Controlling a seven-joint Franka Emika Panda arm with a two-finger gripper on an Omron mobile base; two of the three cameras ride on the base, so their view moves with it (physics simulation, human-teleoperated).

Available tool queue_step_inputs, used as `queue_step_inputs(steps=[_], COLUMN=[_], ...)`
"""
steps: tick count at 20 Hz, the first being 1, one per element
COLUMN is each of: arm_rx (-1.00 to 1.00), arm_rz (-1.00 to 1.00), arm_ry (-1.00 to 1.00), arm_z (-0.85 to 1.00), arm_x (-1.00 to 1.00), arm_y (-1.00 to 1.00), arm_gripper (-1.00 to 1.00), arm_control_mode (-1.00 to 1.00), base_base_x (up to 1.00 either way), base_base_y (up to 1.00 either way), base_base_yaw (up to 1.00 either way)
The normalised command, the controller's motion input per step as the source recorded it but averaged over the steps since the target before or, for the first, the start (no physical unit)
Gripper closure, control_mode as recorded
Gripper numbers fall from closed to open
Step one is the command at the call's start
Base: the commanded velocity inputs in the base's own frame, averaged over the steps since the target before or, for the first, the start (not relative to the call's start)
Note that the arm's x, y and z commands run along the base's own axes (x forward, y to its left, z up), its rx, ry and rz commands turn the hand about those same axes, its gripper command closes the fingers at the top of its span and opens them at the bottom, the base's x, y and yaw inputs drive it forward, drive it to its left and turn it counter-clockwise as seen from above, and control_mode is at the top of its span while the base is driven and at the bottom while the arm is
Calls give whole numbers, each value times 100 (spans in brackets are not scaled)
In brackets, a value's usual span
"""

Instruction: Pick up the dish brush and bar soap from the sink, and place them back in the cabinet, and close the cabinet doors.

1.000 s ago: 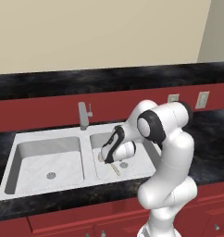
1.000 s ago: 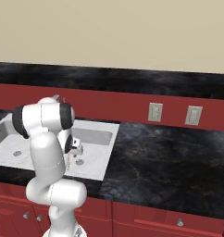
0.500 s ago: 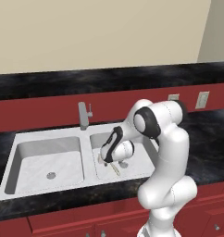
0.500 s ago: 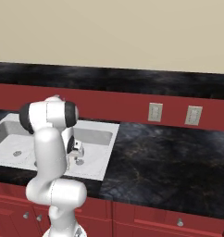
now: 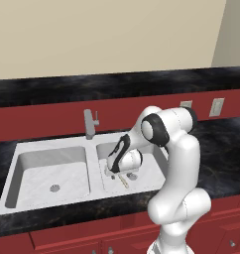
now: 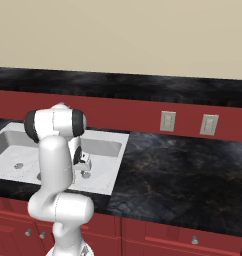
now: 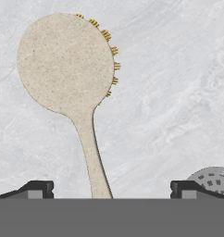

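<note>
Arm bent into sink (image 5: 23,163), tool (image 7: 111,187) seemingly straddling dish brush (image 7: 70,69).

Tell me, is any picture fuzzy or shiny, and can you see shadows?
Hand view: sharp, the brush shows its speckles and bristles, with a thin shadow along its handle. Left base view: even light, soft shading inside the sink, no glare. Right base view: clear too, flat light on the counter.

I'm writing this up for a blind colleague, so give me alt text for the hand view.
A pale dish brush lies flat on the white marble floor of the sink, round head away from the camera and handle running down between the two dark tips of the open pincer. Part of a grey round drain shows at lower right.
</note>
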Motion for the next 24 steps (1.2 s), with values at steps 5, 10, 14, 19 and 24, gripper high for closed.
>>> queue_step_inputs(steps=[5, 10, 14, 19, 24], arm_rx=[0, 0, 0, 0, 0], arm_rz=[0, 0, 0, 0, 0], arm_ry=[7, 5, 1, 0, 0], arm_z=[-19, -28, -28, -5, 0], arm_x=[3, 0, 0, 0, 0], arm_y=[10, 16, 13, 1, 0], arm_gripper=[-100, 100, 100, 100, 100], arm_control_mode=[-100, -100, -100, -100, -100], base_base_x=[0, 0, 0, 0, 0], base_base_y=[0, 0, 0, 0, 0], base_base_yaw=[0, 0, 0, 0, 0])
